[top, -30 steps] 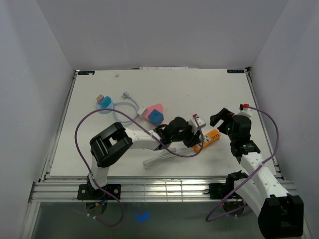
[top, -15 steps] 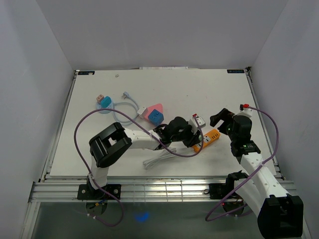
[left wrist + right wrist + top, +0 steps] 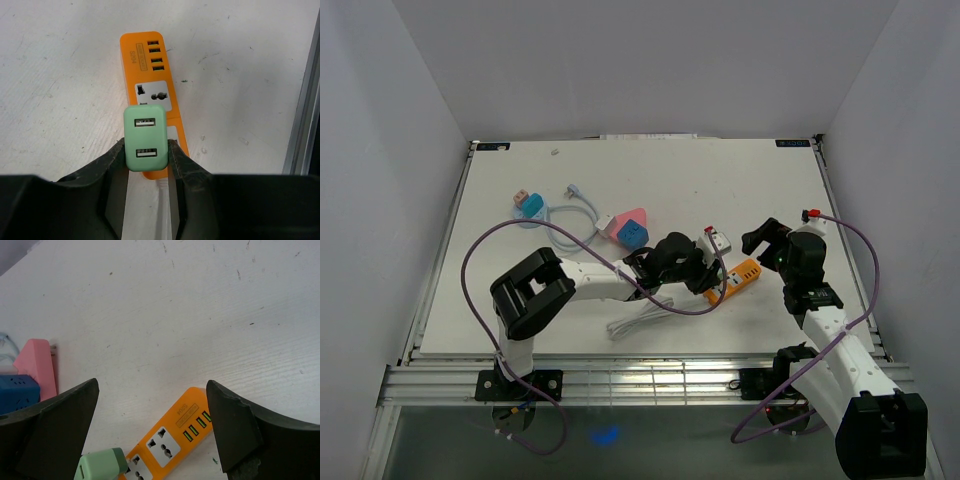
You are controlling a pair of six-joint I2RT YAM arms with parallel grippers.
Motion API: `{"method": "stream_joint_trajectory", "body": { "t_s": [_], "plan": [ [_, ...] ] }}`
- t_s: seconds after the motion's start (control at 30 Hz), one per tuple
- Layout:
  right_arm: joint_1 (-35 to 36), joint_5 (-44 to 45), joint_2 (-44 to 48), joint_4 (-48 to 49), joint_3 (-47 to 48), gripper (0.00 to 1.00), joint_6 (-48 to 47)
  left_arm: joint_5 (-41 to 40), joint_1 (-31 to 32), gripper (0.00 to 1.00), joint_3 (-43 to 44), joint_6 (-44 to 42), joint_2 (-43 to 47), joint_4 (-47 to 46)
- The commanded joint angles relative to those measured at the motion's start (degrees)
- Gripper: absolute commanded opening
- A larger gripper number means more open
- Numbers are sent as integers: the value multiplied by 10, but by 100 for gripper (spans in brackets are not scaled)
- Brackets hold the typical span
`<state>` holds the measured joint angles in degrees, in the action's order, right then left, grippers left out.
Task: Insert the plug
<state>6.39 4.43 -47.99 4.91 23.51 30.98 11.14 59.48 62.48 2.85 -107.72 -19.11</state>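
The left tool (image 3: 146,152) pinches the green plug (image 3: 145,131) over the near end of the orange power strip (image 3: 151,70), which lies on the bench (image 3: 55,65). The right tool (image 3: 151,410) hangs beside it, spread wide.

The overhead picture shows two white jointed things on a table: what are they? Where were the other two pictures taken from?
Those are two robot arms, the left arm and the right arm, bolted at the near edge of the table. The overhead picture comes from a fixed camera above and behind them. The other two come from cameras on the wrists, each showing its own black fingers. The left gripper is shut on a mint-green USB charger, over one end of an orange power strip; I cannot tell whether it is plugged in. The right gripper is open and empty, close to the strip. Also on the table: a pink and blue adapter, a white cable and a small blue adapter.
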Motion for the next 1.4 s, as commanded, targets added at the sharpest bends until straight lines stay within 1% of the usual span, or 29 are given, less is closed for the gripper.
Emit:
{"method": "stream_joint_trajectory", "body": {
  "t_s": [0.0,0.3,1.37],
  "plan": [
    [-3,-3,3,25,-1,93,-4,-1,3,0,-5,-3,45,3],
    [-5,-9,-4,24,-1,93,0,-9,4,0,-17,0,44,4],
    [-12,-17,-7,24,-3,93,0,22,4,0,-24,8,8,4]
  ]
}}
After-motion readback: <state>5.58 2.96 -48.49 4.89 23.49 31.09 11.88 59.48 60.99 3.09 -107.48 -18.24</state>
